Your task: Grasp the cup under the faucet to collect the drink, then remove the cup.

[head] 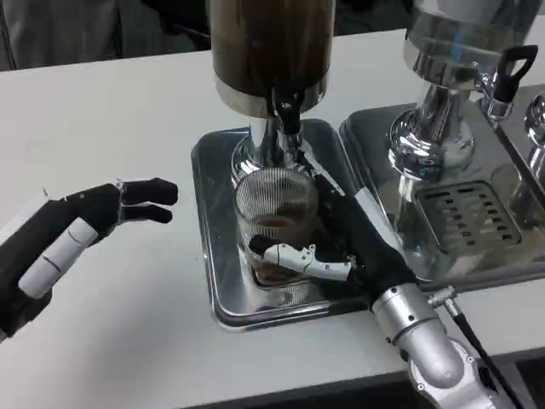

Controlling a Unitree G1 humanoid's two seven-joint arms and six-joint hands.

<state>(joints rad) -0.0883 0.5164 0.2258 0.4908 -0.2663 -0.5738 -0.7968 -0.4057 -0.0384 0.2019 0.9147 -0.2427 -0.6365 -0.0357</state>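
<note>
Cup (274, 223): upright on the steel tray (213, 256), directly below the faucet (287, 115) of the dark drink dispenser (271, 43); a little brown drink shows in its bottom.
Right hand (328, 256): fingers closing around the cup's lower half from the cup's right and near side.
Left hand (77, 234): holds nothing, fingers extended and slightly apart, above the table well apart from the cup, to its left.
Nearer hand: right; already in contact.
Cup axis: vertical, in line with the faucet.
Judged step: grasping the cup; fill level low.
Removal path: toward the robot and rightward along the forearm; keep the cup upright to avoid spilling.
Second dispenser (451, 77): stands to the right with its own tray.
</note>
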